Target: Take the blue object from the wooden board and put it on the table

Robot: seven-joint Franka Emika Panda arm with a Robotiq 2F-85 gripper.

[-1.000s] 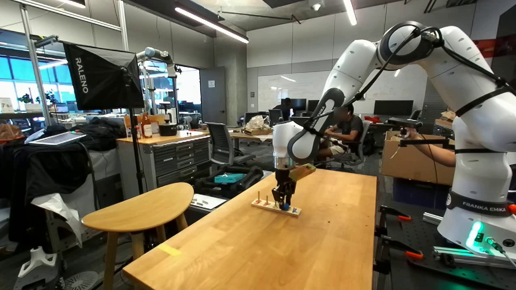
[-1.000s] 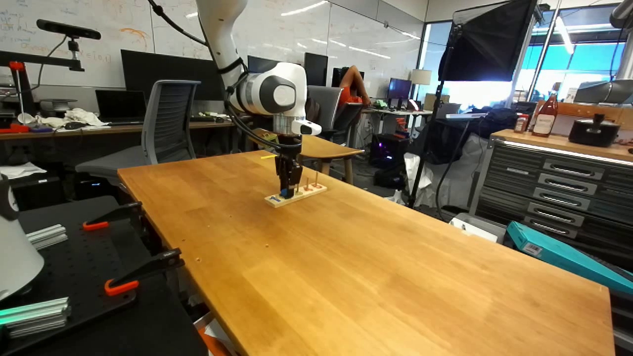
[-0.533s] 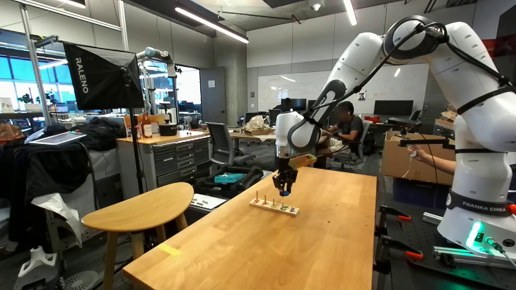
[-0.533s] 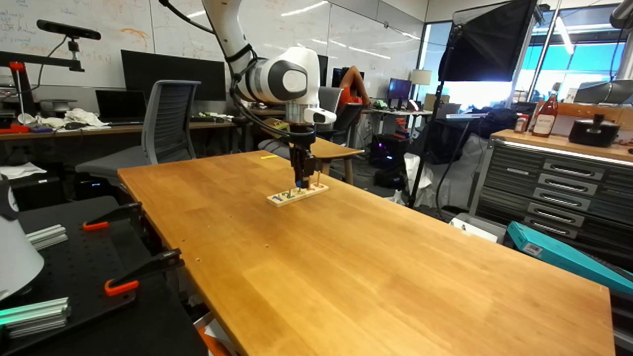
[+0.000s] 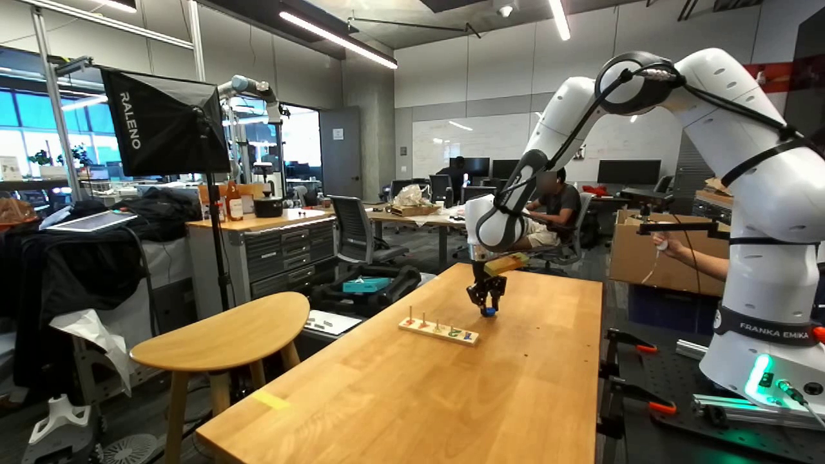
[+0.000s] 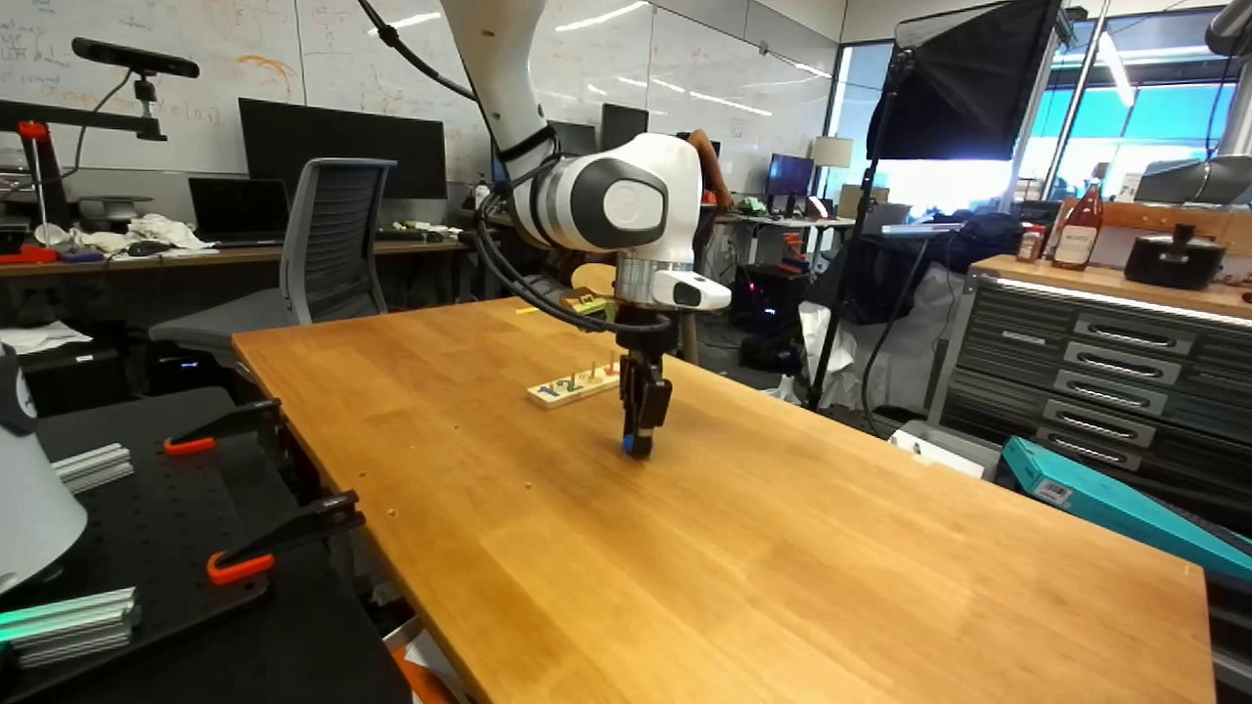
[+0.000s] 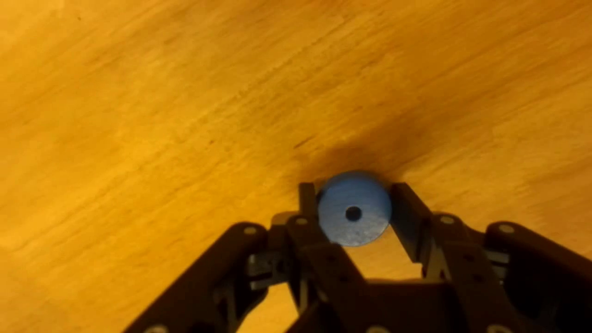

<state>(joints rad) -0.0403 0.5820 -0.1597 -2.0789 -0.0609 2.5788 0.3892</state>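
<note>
Already off the wooden board (image 5: 445, 334), the blue object (image 7: 365, 210), pinched in the pincer (image 7: 354, 198) down by the tabletop (image 5: 477, 386), needs only release, I'd guess.

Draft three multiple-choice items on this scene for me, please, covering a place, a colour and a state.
1. Where is the blue object relative to the wooden board?
A) On top of it
B) Underneath it
C) Apart from it

2. What colour is the tape-like strip on the table?
A) Yellow
B) Red
C) Black

3. How does the gripper stand?
A) Wide open
B) Shut on the blue object
C) Shut, holding nothing

1: C, both exterior views show them separated.
2: A, its yellow shows plainly in an exterior view.
3: B, the wrist view shows fingers against both its sides.
</note>
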